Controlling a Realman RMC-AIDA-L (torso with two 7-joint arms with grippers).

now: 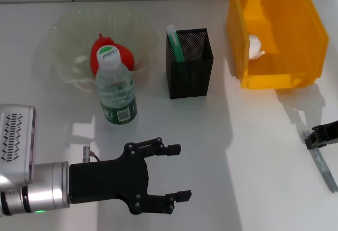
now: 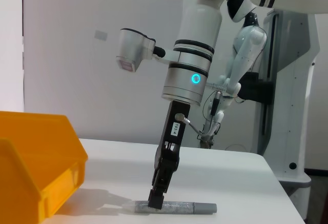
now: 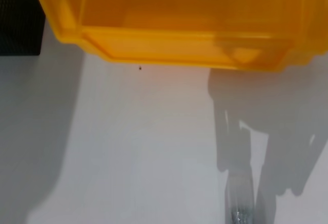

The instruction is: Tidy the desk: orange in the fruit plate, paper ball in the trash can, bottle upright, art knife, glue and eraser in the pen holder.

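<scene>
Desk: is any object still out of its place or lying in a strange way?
Yes. The art knife, a grey stick, lies flat on the desk near the trash can, not in the pen holder. The right claw touches one end of it. The bottle stands upright.

The left gripper (image 1: 171,173) hovers with fingers spread near the desk's front edge, while the right gripper (image 2: 155,199) reaches down by the right edge.

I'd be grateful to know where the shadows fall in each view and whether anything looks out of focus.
Head view: the trash can and pen holder cast soft shadows on the desk toward the robot. Left wrist view: a faint shadow lies beside the art knife under the right gripper. Right wrist view: a dark finger-shaped shadow; the knife looks blurred.
</scene>
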